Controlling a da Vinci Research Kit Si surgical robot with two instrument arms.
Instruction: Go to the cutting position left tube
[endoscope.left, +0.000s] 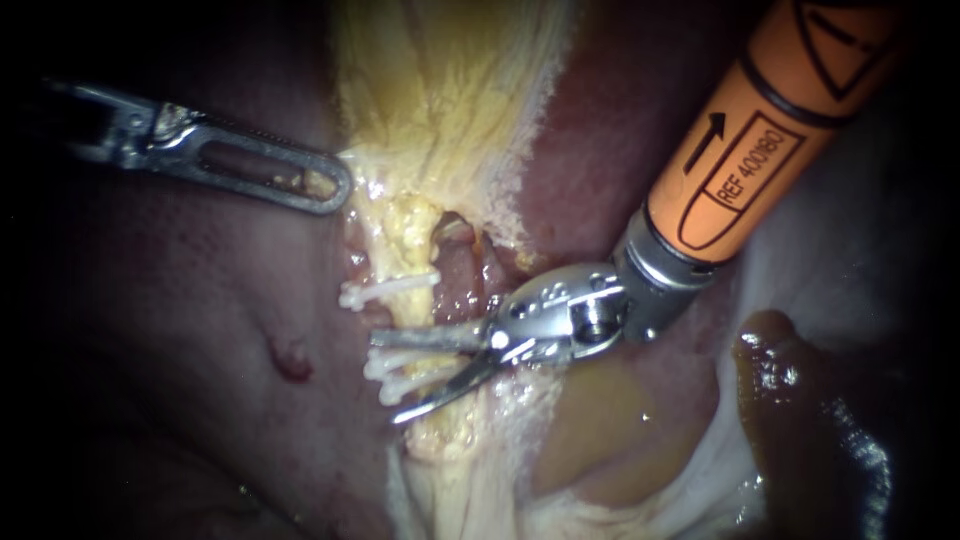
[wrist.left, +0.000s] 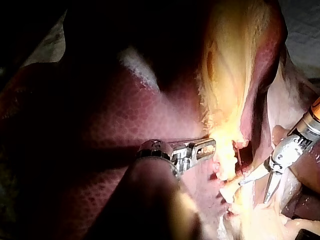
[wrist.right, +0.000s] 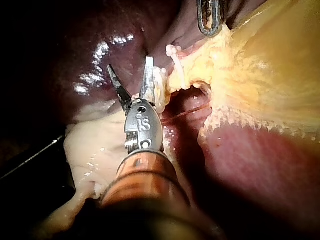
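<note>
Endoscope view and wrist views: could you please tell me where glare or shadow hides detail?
Endoscope view: glare on the right instrument, the left instrument half in shadow. Left wrist view: liver largely dark, yellow tissue overlit. Right wrist view: bright wet highlights on the liver.

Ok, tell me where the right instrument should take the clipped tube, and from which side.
Take the bare stretch of the clipped tube between the upper clip and the lower clips. Come from the endoscope view's right, crosswise: the tube runs up and down there, with the clips lying across it. The right instrument points that way, its jaws open.
</note>
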